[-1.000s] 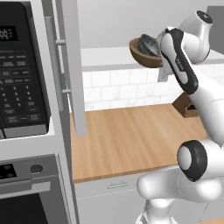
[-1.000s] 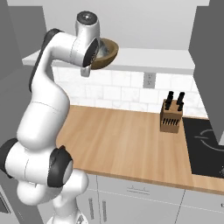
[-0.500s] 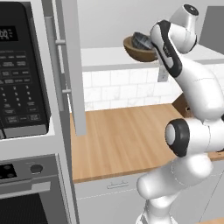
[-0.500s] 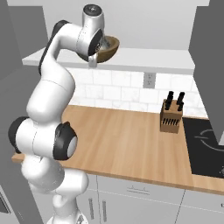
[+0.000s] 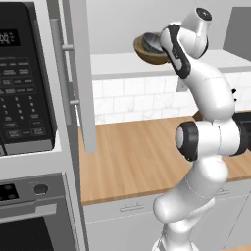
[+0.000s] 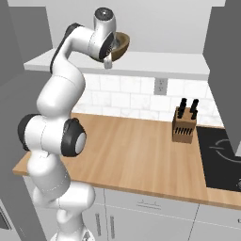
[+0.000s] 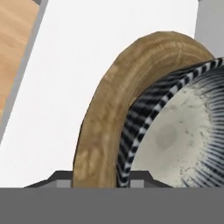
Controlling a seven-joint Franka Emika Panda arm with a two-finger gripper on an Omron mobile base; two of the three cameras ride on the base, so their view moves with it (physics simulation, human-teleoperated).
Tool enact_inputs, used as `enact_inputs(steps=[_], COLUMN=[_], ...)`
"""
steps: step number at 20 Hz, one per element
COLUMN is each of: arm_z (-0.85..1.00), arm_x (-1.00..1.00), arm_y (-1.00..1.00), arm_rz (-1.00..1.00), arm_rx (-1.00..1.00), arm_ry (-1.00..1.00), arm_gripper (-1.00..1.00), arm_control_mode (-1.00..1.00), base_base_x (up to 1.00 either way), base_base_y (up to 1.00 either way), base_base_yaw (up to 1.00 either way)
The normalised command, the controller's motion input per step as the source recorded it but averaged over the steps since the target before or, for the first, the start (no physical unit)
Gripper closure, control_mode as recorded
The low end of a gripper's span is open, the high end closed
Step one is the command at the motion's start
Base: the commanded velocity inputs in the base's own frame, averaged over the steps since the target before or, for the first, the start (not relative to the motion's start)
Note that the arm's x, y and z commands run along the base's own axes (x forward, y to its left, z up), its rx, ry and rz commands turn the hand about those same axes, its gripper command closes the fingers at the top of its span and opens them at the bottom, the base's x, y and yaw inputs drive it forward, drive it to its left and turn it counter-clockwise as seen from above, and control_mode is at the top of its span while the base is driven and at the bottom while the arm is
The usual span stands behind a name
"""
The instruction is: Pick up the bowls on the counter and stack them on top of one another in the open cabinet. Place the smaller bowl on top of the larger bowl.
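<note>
The larger bowl (image 5: 146, 55) (image 6: 122, 46) (image 7: 98, 122), brown and wooden, hangs tilted just above the pale shelf (image 5: 117, 64) (image 6: 160, 63) of the open cabinet. The smaller bowl (image 5: 153, 42) (image 7: 183, 131), grey with a striped rim, sits nested inside it. My gripper (image 5: 165, 45) (image 6: 112, 51) (image 7: 100, 179) is shut on the larger bowl. One dark fingertip (image 7: 61, 178) is outside the wooden wall and the other is inside, by the grey bowl's rim. The counter (image 5: 132, 157) (image 6: 141, 155) lies far below.
The grey cabinet door (image 5: 81, 73) stands open left of the shelf, edge-on, with its bar handle. A microwave (image 5: 22, 83) and oven (image 5: 29, 215) are at the far left. A knife block (image 6: 184, 126) and a black cooktop (image 6: 221, 157) sit at the counter's right.
The arm has carried the nested bowls a little leftward and slightly up along the shelf, and its elbow has swung inward. The grip has not changed.
</note>
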Motion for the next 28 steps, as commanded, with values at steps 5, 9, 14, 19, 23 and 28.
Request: enact_inputs(steps=[5,9,14,19,23,28], arm_z=[-0.21,0.17,0.29,0.13,-0.03,-0.48], arm_x=[0.4,-0.05,-0.12,-0.74,-1.0,-1.0], arm_y=[0.0,0.0,0.0,0.0,-0.05,-0.23], arm_rz=[0.05,0.02,0.0,0.0,0.0,0.0], arm_rx=[-0.07,0.0,0.0,0.0,0.0,0.0], arm_ry=[-0.15,-0.06,0.0,0.0,0.0,0.0], arm_gripper=[-1.0,-1.0,-1.0,-1.0,-1.0,-1.0], arm_control_mode=[-1.0,-1.0,-1.0,-1.0,-1.0,-1.0], base_base_x=[0.0,0.0,0.0,0.0,0.0,0.0], base_base_y=[0.0,0.0,0.0,0.0,0.0,0.0], base_base_yaw=[0.0,0.0,0.0,0.0,0.0,0.0])
